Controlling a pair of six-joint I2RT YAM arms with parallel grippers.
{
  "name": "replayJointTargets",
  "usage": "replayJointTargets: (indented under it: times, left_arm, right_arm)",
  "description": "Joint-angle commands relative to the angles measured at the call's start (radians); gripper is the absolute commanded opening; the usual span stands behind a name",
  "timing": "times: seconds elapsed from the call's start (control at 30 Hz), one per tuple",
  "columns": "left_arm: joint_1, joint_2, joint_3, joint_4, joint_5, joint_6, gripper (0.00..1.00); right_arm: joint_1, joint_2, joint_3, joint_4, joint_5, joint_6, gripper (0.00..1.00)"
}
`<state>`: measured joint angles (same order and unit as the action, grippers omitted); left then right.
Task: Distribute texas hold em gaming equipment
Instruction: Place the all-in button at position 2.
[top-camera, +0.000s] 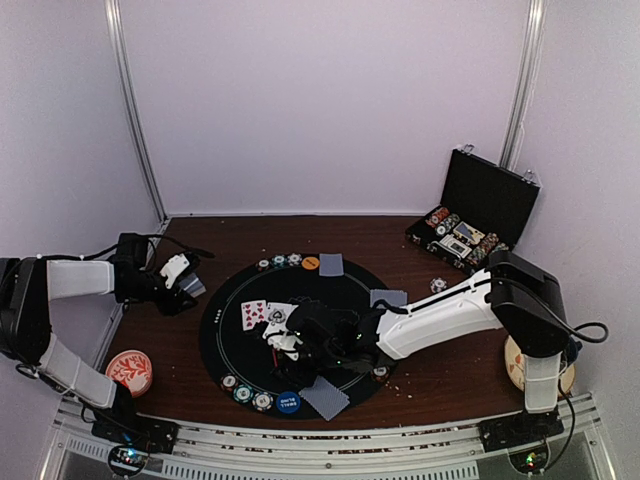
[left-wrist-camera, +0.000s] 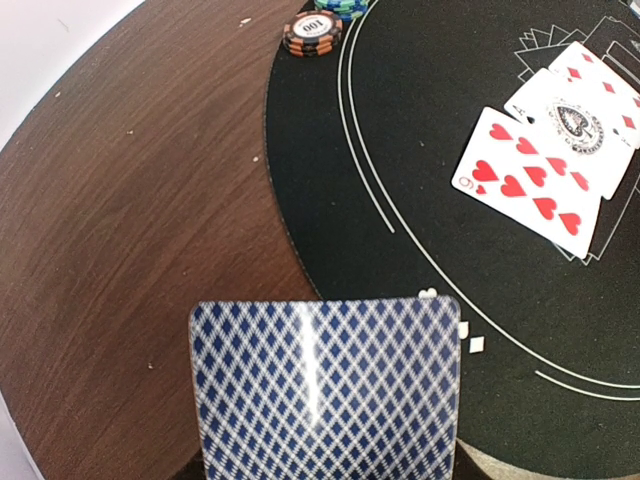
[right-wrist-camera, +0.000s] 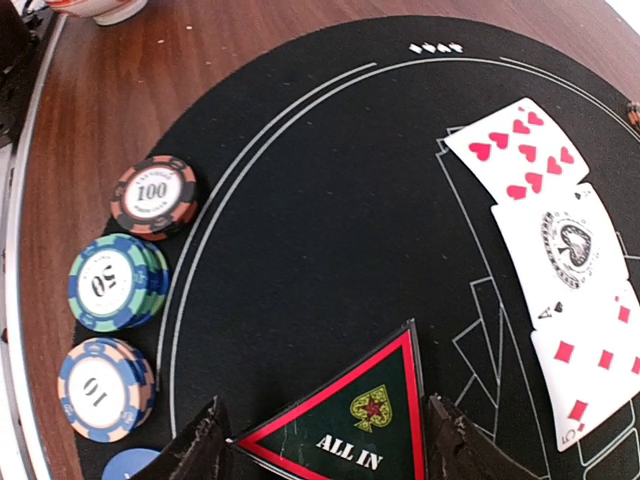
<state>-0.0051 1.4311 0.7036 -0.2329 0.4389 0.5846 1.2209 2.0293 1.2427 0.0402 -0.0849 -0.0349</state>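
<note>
- The left gripper (top-camera: 183, 280) is closed on a blue-backed card (left-wrist-camera: 325, 395). The card is flat, back side up to the wrist cam, over the place where the brown table (left-wrist-camera: 120, 220) meets the black mat (left-wrist-camera: 330, 200).
- Ahead-right of this gripper, on the mat: three face-up cards (left-wrist-camera: 530, 185), overlapping (9 of hearts, ace of spades, one diamonds card).
- Far ahead, at the mat edge: a pile w/ a "100" chip (left-wrist-camera: 312, 33) on top.
- The right gripper (right-wrist-camera: 325, 450) clamps a triangle marker (right-wrist-camera: 350, 415) w/ red border and text "ALL IN". One finger (right-wrist-camera: 200, 448) is on each side, touching its edges.
- If the marker touches the mat, I cannot tell.
- Left of this gripper: three chip stacks (right-wrist-camera: 115, 283) in a row along the mat edge, marked 100, 50, 10.
- Just beside its left finger: a blue disc (right-wrist-camera: 130, 465), partly cut off.
- Ahead-right of it: the three face-up cards.
</note>
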Motion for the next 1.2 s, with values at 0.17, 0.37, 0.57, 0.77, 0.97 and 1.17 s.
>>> replayJointTargets:
  times: [0.17, 0.37, 0.57, 0.77, 0.97, 1.17]
  left_arm:
    - [0.009, -0.005, -0.009, 0.043, 0.024, 0.004, 0.09]
    - [0.008, -0.007, -0.011, 0.043, 0.021, 0.004, 0.09]
    - [0.007, 0.006, -0.006, 0.043, 0.021, 0.004, 0.09]
    - [0.007, 0.008, -0.006, 0.044, 0.020, 0.003, 0.09]
    - [0.008, 0.005, -0.007, 0.043, 0.018, 0.003, 0.09]
    - [0.007, 0.003, -0.007, 0.043, 0.018, 0.003, 0.09]
  right_arm:
    - [-0.001, -0.019, -0.017, 0.029, -0.112, -0.028, 0.60]
    - [-0.001, -0.002, -0.019, 0.023, -0.142, -0.030, 0.60]
    - [0.000, 0.010, -0.023, 0.035, -0.154, -0.028, 0.61]
    - [0.000, 0.029, -0.005, 0.026, -0.156, -0.032, 0.64]
    - [0.000, 0.020, -0.005, 0.019, -0.159, -0.034, 0.71]
    - [-0.001, -0.006, -0.009, 0.013, -0.159, -0.034, 0.80]
